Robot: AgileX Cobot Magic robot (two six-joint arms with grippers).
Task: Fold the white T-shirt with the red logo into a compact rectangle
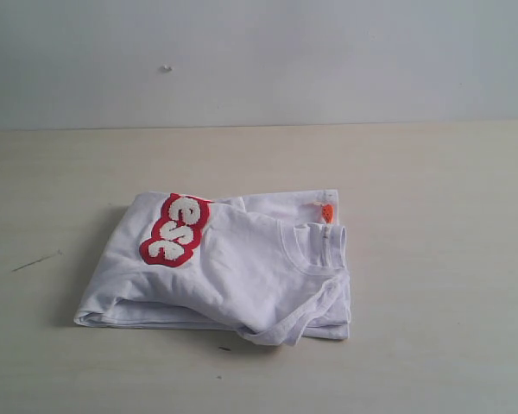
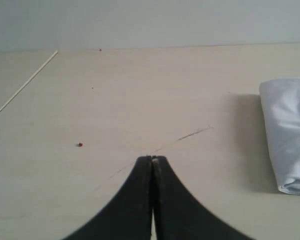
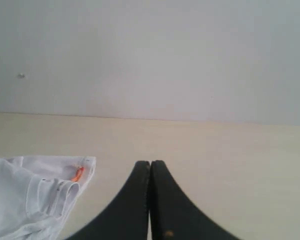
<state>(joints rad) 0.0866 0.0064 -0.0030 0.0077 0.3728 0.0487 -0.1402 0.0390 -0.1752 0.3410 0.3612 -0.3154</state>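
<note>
The white T-shirt point(image 1: 233, 267) lies folded in a rough rectangle on the pale table. Part of the red logo point(image 1: 176, 228) shows at the fold's upper left, and the orange neck tag point(image 1: 327, 212) sits by the ribbed collar point(image 1: 315, 250) on the right. Neither arm appears in the exterior view. In the left wrist view, my left gripper point(image 2: 152, 159) is shut and empty over bare table, with the shirt's folded edge point(image 2: 287, 135) off to one side. Black jaws pressed together, my right gripper point(image 3: 150, 163) holds nothing; the shirt's collar corner point(image 3: 40, 195) and tag point(image 3: 78, 173) lie beside it.
The wooden table point(image 1: 432, 259) runs back to a plain grey wall point(image 1: 259, 60). A thin dark scratch point(image 1: 36, 260) marks the table left of the shirt. A tiny red speck point(image 2: 79, 144) lies on the table in the left wrist view.
</note>
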